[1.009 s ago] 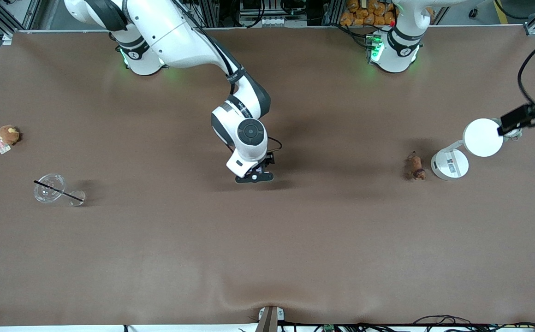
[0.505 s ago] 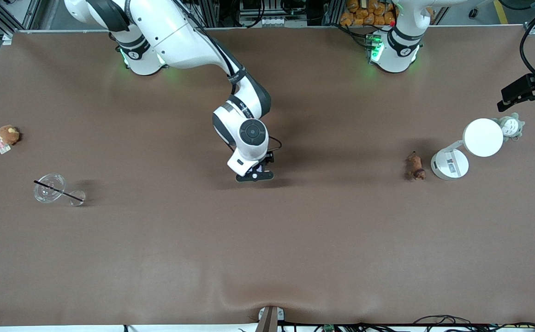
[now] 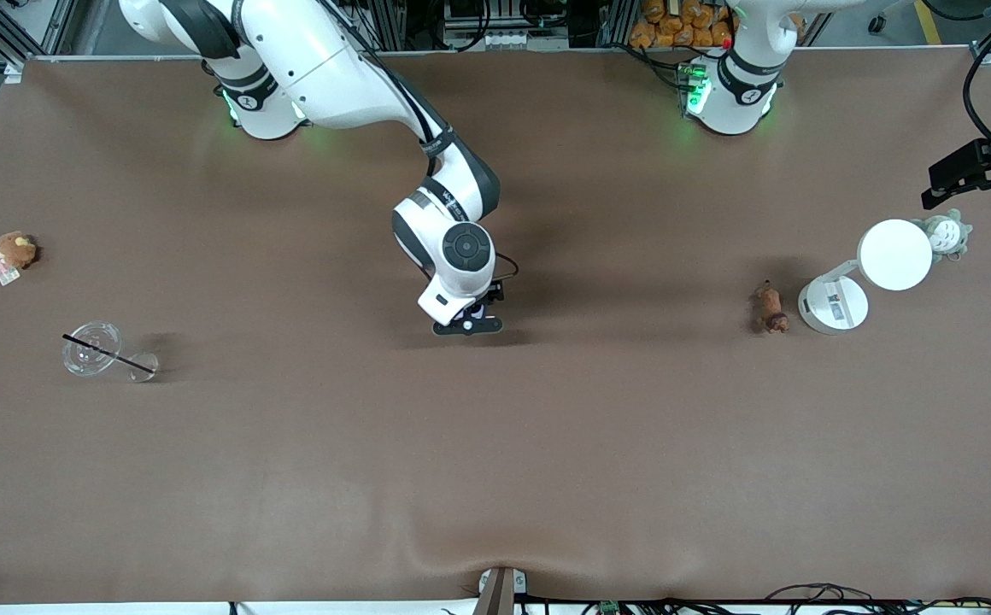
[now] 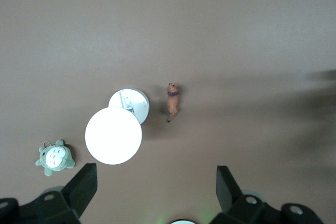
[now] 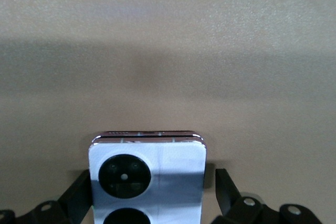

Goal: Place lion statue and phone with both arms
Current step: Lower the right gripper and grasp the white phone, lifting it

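Front view, right gripper (image 3: 467, 325): low over the middle of the bench (image 3: 495, 444), shifted slightly toward the right arm's end since a second ago; a sliver of the phone (image 3: 472, 313) shows at the jaws.
Front view, left gripper (image 3: 984, 175): up at the left arm's end of the bench, no longer over the white lamp (image 3: 894, 254) as it was a second ago; the grey-green plush (image 3: 945, 233) it then hid is uncovered.
Front view, lion statue (image 3: 771, 309): lying on the bench just beside the lamp's round base, unmoved.
Front view, other items: tan plush toy (image 3: 14, 250) and clear cup with black straw (image 3: 92, 348) at the right arm's end, both unchanged.
Left wrist view, left gripper (image 4: 156, 184): jaws spread wide, nothing between them, high above the lion statue (image 4: 172, 102), lamp (image 4: 113, 135) and plush (image 4: 54, 158).
Right wrist view, right gripper (image 5: 151, 190): jaws spread wide with the phone (image 5: 148, 179) between them, camera circles facing up; a narrow gap shows at the right-hand finger only, so a grip cannot be confirmed.
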`<state>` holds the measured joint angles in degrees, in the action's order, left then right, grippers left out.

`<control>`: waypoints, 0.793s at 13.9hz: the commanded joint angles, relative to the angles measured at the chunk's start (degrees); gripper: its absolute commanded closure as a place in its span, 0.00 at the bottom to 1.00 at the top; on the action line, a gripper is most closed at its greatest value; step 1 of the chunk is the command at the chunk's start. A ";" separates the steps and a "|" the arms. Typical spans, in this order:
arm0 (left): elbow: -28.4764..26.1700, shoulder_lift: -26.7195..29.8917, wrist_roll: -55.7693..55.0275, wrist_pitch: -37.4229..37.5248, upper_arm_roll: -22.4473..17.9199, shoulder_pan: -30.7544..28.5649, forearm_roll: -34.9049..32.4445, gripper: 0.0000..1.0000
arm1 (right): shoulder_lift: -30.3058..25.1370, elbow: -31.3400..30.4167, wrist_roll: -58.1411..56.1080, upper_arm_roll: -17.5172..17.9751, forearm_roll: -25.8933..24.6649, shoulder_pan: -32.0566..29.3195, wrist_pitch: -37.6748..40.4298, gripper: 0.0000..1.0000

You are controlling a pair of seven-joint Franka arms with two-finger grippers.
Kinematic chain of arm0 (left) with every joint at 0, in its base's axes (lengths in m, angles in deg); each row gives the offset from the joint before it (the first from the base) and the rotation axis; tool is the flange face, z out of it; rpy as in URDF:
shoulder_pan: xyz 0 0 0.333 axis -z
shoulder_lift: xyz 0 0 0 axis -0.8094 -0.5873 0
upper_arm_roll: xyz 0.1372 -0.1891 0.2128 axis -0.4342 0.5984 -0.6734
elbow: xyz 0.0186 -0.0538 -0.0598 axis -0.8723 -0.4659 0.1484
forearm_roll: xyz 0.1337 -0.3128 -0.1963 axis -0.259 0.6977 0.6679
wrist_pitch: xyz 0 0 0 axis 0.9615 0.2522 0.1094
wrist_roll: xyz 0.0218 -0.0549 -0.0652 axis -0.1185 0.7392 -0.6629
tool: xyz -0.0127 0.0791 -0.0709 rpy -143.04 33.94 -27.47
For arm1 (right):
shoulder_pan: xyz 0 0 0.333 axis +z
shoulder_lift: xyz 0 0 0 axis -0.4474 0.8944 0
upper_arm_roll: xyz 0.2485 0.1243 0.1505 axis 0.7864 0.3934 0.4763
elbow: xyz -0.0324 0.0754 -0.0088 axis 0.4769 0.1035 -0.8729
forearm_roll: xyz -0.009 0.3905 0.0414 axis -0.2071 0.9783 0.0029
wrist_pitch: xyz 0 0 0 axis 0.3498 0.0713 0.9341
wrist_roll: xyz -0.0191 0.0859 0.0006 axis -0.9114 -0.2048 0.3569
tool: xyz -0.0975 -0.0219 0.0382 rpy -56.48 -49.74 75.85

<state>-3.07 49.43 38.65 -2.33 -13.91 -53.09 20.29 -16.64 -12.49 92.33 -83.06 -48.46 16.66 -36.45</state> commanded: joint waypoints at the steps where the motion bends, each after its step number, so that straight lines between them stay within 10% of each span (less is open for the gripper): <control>1: 0.85 -0.35 0.10 0.33 -0.13 0.37 -0.25 0.00 | -0.28 -1.03 1.85 -0.26 1.14 0.10 -0.55 0.71; 3: 0.85 -0.17 0.09 0.42 -0.04 0.37 -0.42 0.00 | -0.28 -1.20 2.56 -0.26 1.59 0.27 -0.90 1.00; 11: 1.46 -1.32 -0.09 0.42 -0.13 0.10 -0.25 0.00 | -9.93 -1.29 -1.54 -0.35 1.50 -10.87 5.67 1.00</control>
<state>-3.07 48.76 38.64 -2.32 -13.92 -53.09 20.28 -21.21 -12.00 93.87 -84.46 -47.15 11.47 -34.12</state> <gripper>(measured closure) 0.000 0.159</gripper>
